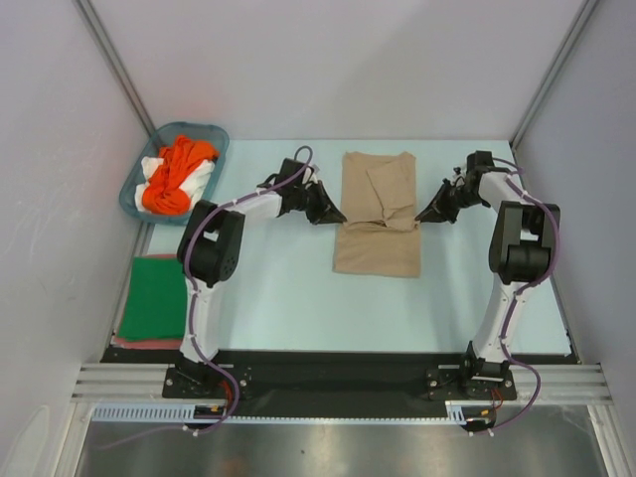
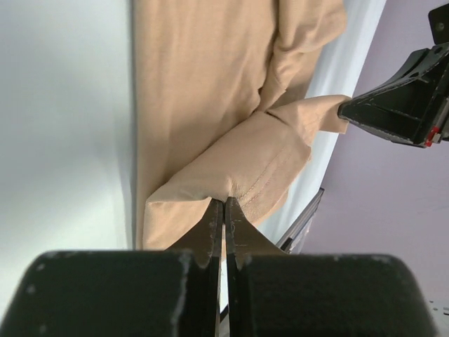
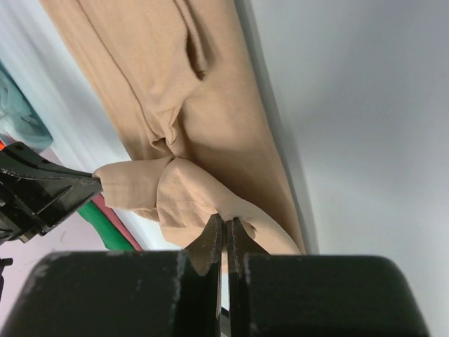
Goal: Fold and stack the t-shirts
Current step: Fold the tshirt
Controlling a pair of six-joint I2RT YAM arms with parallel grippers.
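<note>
Mid-fold at frame centre: the tan t-shirt (image 1: 376, 248) is clamped in the closed jaws of the left gripper (image 1: 336, 215) and right gripper (image 1: 424, 213); next, the 2 pinched edges must be let go.

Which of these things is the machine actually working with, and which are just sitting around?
Part of the job: tan t-shirt, pinched by left gripper and right gripper.
Just lying about: teal basket, holding the orange and white t-shirts; folded green t-shirt.
</note>
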